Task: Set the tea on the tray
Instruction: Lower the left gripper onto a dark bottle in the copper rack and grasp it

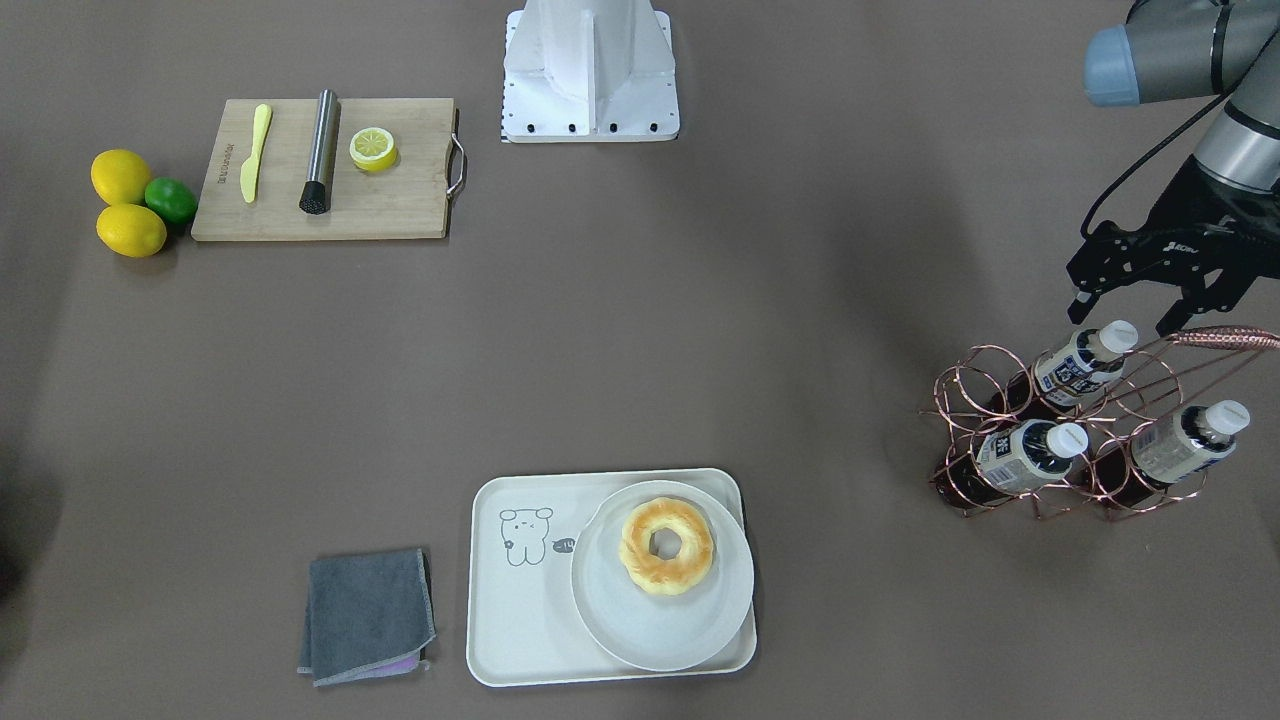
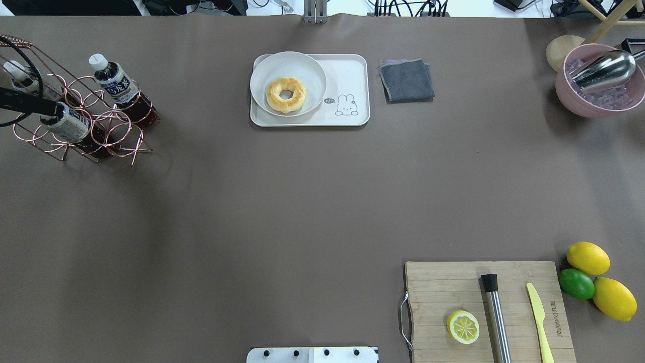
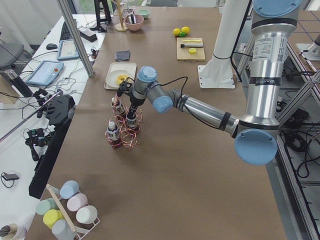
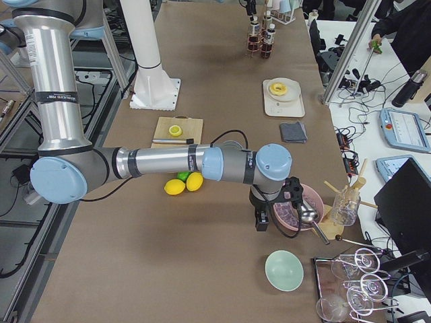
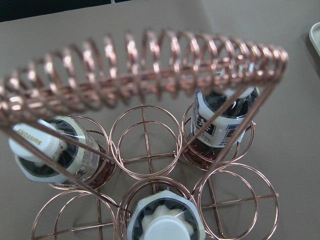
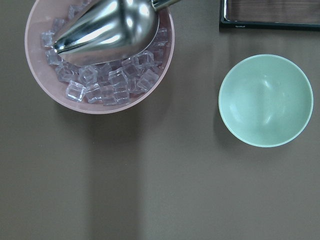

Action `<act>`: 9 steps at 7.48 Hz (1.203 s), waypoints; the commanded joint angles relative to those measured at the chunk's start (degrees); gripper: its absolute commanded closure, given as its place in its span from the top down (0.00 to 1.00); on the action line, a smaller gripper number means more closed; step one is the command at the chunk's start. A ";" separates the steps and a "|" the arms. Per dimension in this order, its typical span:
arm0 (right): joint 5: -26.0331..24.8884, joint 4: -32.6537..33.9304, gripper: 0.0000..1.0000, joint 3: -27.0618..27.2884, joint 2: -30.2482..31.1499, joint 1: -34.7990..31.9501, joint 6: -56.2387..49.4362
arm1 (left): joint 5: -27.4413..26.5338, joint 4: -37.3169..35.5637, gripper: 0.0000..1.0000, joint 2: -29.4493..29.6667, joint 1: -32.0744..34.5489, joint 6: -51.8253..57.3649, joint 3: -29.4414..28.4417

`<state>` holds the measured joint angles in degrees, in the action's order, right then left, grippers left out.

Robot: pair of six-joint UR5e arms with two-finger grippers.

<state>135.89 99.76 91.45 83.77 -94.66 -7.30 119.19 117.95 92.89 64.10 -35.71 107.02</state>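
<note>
Three bottles stand in a copper wire rack. Two have dark-blue-and-white labels: one tea bottle nearer the robot, another beside it. A third has a paler label. My left gripper is open just above the nearer tea bottle's white cap, not touching it. The cream tray with the cartoon drawing lies a short way from the rack. My right gripper hangs beside a pink bowl; it is open.
A white plate with a doughnut fills half the tray. A grey cloth lies beside it. A cutting board, lemons and a lime sit near the robot. The ice bowl and a green bowl are at the right end.
</note>
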 commanded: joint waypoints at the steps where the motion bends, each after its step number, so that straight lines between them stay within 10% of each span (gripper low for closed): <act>1: -0.01 -0.01 1.00 -0.04 -0.10 0.00 0.01 | -0.19 0.09 0.70 0.63 -0.47 0.02 -1.47; 3: -0.01 -0.01 1.00 -0.04 -0.27 0.00 0.01 | 0.17 -0.08 0.01 0.63 -0.38 0.37 -1.12; 9: 0.08 -0.01 1.00 -0.04 0.34 -0.18 -0.08 | 7.90 -2.09 0.00 1.94 4.80 1.77 -0.16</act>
<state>135.95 99.84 91.41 83.90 -94.75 -7.30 126.15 117.61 94.08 67.19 -34.87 106.15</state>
